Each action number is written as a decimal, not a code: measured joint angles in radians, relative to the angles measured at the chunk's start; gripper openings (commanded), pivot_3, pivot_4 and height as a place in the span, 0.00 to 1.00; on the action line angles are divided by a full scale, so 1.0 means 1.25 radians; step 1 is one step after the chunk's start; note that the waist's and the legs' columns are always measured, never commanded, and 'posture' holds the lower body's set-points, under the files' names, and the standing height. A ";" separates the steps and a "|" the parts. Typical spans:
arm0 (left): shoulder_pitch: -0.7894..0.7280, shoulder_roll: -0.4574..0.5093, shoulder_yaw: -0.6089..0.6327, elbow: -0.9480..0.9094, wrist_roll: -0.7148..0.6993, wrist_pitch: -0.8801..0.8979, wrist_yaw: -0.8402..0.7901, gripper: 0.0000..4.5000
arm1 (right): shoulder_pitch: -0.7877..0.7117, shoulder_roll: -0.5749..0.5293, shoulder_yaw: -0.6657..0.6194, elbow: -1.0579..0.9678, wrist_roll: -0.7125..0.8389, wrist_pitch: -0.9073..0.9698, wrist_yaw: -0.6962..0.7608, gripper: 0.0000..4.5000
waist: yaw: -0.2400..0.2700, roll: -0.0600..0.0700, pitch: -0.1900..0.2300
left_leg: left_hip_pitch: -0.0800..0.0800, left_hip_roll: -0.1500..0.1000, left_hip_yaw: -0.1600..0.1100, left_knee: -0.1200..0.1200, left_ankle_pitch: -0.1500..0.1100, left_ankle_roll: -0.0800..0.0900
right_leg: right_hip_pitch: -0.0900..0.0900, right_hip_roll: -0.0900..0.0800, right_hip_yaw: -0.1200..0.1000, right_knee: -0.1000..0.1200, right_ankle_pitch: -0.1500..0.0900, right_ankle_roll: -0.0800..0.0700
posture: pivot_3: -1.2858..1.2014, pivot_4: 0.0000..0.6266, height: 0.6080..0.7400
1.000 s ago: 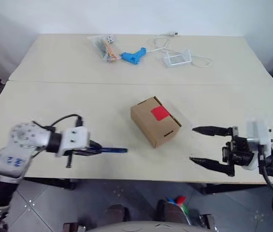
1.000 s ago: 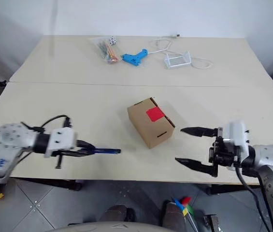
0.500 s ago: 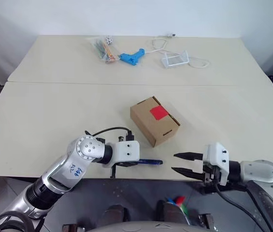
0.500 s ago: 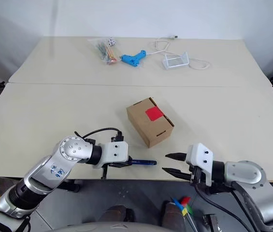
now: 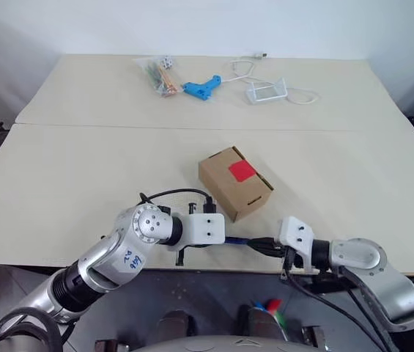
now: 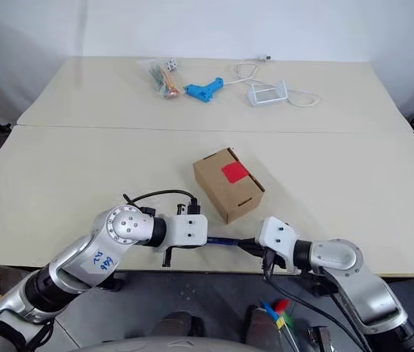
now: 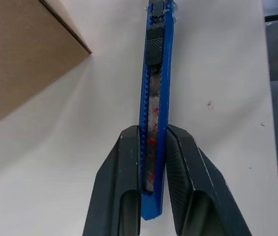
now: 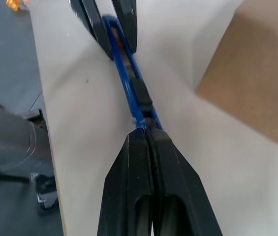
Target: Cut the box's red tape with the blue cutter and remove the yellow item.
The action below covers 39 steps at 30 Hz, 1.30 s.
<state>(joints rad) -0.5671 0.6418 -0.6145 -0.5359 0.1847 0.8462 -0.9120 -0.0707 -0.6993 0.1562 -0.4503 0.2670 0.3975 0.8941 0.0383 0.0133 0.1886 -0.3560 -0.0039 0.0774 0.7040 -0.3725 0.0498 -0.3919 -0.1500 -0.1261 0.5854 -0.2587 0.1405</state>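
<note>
Left gripper (image 7: 153,147) clamps the blue cutter (image 7: 154,98) near the desk's front edge, right gripper (image 8: 148,135) pinching its tip, likely to extend the blade before cutting the red tape (image 5: 242,171).

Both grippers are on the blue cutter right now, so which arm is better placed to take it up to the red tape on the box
Probably the left. The left gripper clamps the blue cutter along its handle, a firm working grip. The right gripper only pinches the cutter's far tip. The red tape sits atop the box, just beyond both.

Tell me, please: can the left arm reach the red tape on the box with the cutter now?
Probably not yet. The right end effector is shut on the tip of the blue cutter, though the red tape lies uncovered.
</note>
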 measured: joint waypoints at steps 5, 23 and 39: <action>0.000 -0.004 -0.008 -0.001 0.009 -0.006 0.002 0.09 | -0.002 0.014 0.010 -0.003 0.008 0.029 -0.011 0.01 | 0.004 0.000 0.000 | 0.000 0.000 0.000 0.000 0.000 0.000 | 0.000 0.000 0.000 0.000 0.000 0.000 | 0.52 0.24 1.00; -0.005 -0.010 -0.011 0.022 0.017 -0.044 0.000 0.09 | -0.028 0.017 -0.069 -0.018 0.142 0.171 -0.012 0.01 | 0.010 0.000 0.000 | 0.000 0.000 -0.001 0.000 0.000 0.001 | 0.000 -0.001 0.000 0.000 0.000 0.000 | 0.52 0.24 1.00; -0.006 -0.009 -0.010 0.025 0.019 -0.052 -0.007 0.09 | -0.036 0.023 -0.017 0.020 0.086 0.135 -0.025 0.01 | 0.009 0.000 0.000 | 0.000 0.000 -0.001 0.000 0.000 0.001 | 0.000 -0.001 -0.001 0.000 0.000 0.000 | 0.52 0.24 1.00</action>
<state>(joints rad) -0.5752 0.6310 -0.6275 -0.5044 0.2089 0.7807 -0.9211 -0.1153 -0.6710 0.1351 -0.4251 0.3750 0.5661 0.8628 0.0497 0.0133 0.1884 -0.3566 -0.0041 0.0764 0.7038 -0.3728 0.0505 -0.3922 -0.1507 -0.1269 0.5852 -0.2586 0.1406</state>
